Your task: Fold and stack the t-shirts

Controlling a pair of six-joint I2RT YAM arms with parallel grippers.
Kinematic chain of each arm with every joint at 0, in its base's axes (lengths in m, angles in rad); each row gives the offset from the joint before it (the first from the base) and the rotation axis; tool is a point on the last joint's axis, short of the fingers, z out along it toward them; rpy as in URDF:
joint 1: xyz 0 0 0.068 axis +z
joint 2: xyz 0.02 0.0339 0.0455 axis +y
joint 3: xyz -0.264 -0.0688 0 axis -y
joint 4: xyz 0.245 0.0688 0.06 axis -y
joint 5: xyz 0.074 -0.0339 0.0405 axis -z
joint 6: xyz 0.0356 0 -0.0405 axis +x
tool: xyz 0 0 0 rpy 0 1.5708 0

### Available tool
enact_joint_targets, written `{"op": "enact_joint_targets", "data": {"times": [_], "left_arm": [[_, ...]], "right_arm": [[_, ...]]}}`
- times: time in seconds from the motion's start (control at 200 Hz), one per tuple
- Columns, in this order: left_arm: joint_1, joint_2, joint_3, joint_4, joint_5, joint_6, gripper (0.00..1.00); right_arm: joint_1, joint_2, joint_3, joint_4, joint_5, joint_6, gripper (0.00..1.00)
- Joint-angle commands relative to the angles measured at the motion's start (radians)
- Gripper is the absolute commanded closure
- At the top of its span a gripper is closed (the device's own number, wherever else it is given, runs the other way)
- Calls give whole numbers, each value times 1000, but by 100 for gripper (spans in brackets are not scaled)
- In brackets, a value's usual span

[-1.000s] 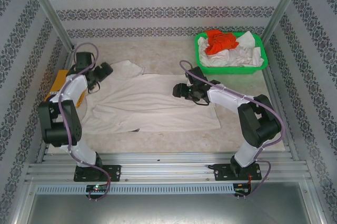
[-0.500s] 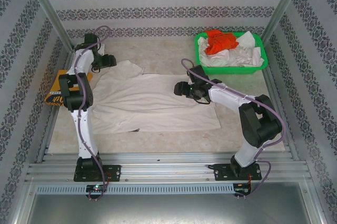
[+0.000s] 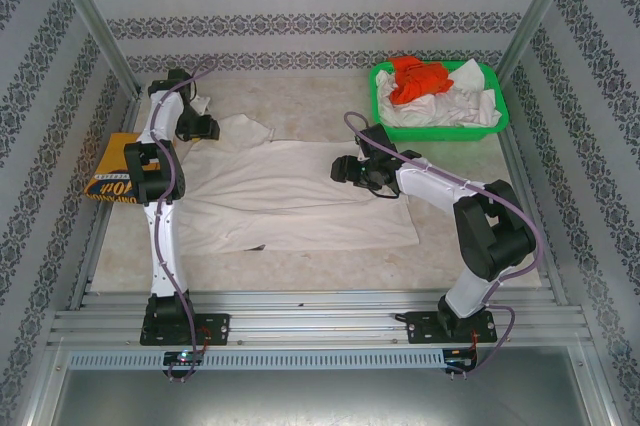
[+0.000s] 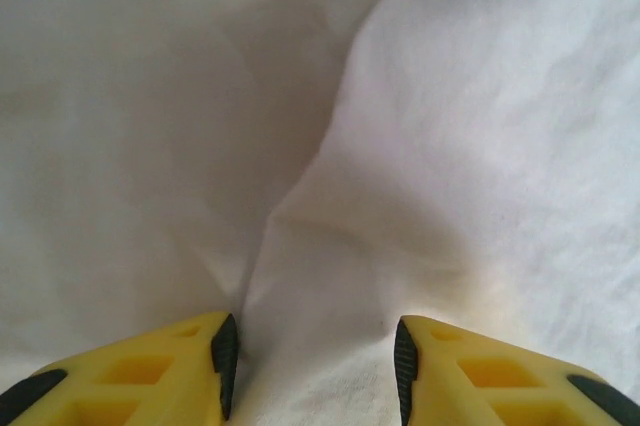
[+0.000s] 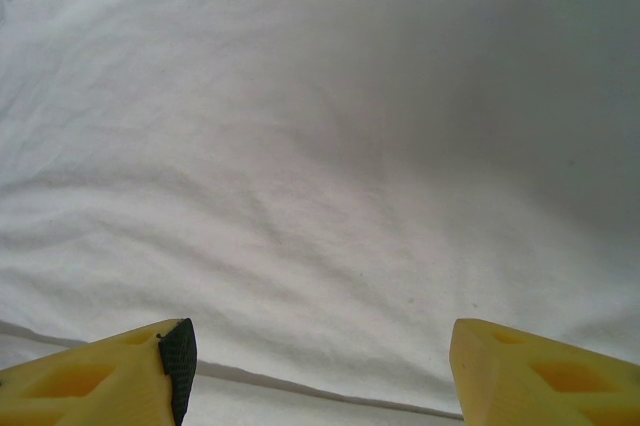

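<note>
Left wrist view, left gripper (image 4: 315, 346) narrow astride white t-shirt (image 4: 480, 146) fold, grip unclear, right gripper (image 5: 320, 341) wide above same shirt

We see the bench (image 3: 320, 101) carrying a spread white shirt (image 3: 280, 196), a yellow shirt (image 3: 110, 176) at its left edge and a green basket (image 3: 440, 133) far right.

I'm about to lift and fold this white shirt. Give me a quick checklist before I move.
1. Left gripper pinching the white t-shirt sleeve: not ok, jaws apart astride a cloth ridge.
2. Right gripper gripping: not ok, open over flat cloth.
3. Shirt spread flat: ok, minor wrinkles.
4. Green basket away from the shirt: ok.
5. Mustard-yellow t-shirt clear of the fold: cannot tell, partly hidden.
</note>
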Motion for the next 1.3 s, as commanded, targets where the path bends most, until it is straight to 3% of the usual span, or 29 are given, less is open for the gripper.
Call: {"op": "enact_joint_targets", "data": {"times": [0.0,0.13,0.215,0.275,0.365,0.445,0.669,0.779,0.864,0.919,0.974,1.099,1.294], "left_arm": [[11,16,26,-77,-26,49,56],[12,32,33,-58,-42,40,68],[12,35,33,-42,-36,30,69],[12,36,36,-31,-23,19,68],[12,37,41,-10,3,2,55],[12,37,42,12,22,-13,55],[12,36,50,52,50,-52,76],[12,36,56,56,39,-54,78],[12,35,59,56,23,-54,78],[14,34,61,56,21,-57,69],[15,33,62,57,23,-58,68],[17,35,64,63,28,-60,81],[17,46,52,55,41,-60,90]], "right_arm": [[-6,-16,-1,-14,21,9,32],[-3,-15,3,-18,20,6,32],[-3,-19,2,-19,25,7,32],[-3,-20,3,-20,28,6,32],[-1,-20,5,-21,27,8,32],[0,-17,7,-20,27,8,32],[5,-11,8,-20,27,9,32],[5,-7,11,-21,23,10,32],[6,-3,11,-19,20,10,32],[7,0,10,-18,17,10,32],[8,4,13,-16,14,11,32],[11,9,15,-16,13,14,32],[11,1,18,-26,26,11,32]]}}
